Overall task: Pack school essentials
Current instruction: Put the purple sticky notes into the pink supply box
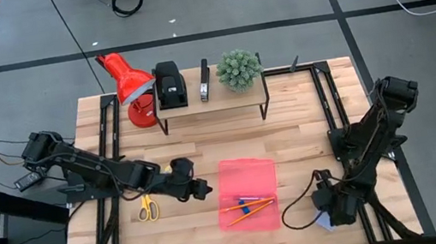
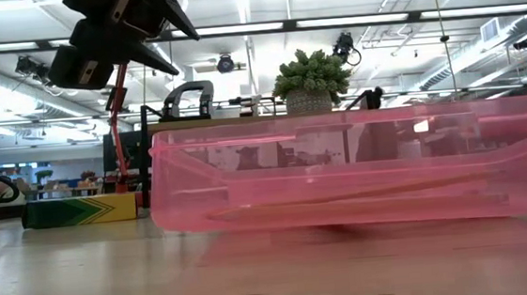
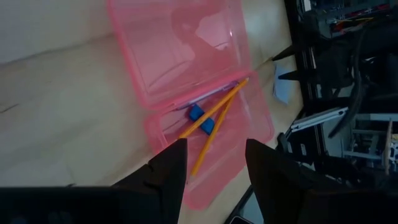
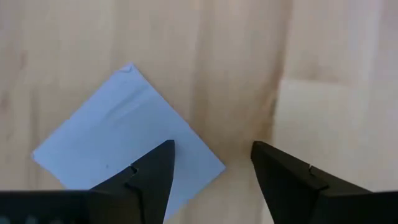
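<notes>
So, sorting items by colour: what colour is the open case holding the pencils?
Translucent pink case; the high view shows it best.

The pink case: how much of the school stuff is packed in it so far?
Packed: two orange pencils, a pen and blue eraser pieces lie in the pink case. In hand: nothing; the right gripper hovers, fingers open, over the notepad. Left: notepad, scissors, crayon box.
</notes>
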Available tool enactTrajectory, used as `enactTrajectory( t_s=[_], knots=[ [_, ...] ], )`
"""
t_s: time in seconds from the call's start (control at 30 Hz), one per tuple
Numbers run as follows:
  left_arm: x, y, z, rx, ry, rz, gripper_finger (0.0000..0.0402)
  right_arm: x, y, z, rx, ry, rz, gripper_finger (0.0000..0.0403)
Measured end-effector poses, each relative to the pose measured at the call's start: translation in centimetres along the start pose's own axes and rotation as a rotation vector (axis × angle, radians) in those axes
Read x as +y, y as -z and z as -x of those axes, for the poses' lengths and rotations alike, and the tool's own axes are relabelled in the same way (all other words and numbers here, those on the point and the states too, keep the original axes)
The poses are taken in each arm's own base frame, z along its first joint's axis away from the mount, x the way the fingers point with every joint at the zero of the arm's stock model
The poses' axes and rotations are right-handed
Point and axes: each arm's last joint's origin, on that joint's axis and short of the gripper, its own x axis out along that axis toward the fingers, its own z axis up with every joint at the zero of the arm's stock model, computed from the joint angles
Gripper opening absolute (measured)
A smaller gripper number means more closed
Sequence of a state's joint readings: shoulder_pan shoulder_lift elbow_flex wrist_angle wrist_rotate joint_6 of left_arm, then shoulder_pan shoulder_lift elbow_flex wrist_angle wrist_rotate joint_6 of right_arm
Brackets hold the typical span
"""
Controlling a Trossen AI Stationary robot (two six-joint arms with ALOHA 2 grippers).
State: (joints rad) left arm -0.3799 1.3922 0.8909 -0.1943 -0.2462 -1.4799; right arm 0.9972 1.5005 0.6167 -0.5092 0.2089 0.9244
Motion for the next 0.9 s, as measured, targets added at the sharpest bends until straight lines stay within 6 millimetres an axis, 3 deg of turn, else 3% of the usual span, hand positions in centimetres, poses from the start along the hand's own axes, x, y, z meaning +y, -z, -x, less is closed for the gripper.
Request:
enactTrajectory(
  t_s=[0.37, 0.57, 0.7, 0.9],
  knots=[
    [0.0, -0.5, -0.1, -0.015, -0.003, 0.012, 0.0172, -4.5, -4.3, -1.1, -0.059, 0.126, -0.187, 0.0225],
    [0.0, -0.4, -0.1, -0.012, 0.005, 0.013, 0.0172, -5.4, -5.4, -1.1, -0.018, 0.081, -0.19, 0.0225],
    [-0.1, -0.3, -0.1, -0.008, 0.008, 0.015, 0.0172, -5.3, -5.7, -0.2, -0.01, 0.057, -0.204, 0.0225],
    [-0.1, 0.1, 0.0, 0.003, 0.01, -0.001, 0.0172, -5.3, -6.2, 2.9, -0.103, -0.036, -0.333, 0.0225]
  ],
)
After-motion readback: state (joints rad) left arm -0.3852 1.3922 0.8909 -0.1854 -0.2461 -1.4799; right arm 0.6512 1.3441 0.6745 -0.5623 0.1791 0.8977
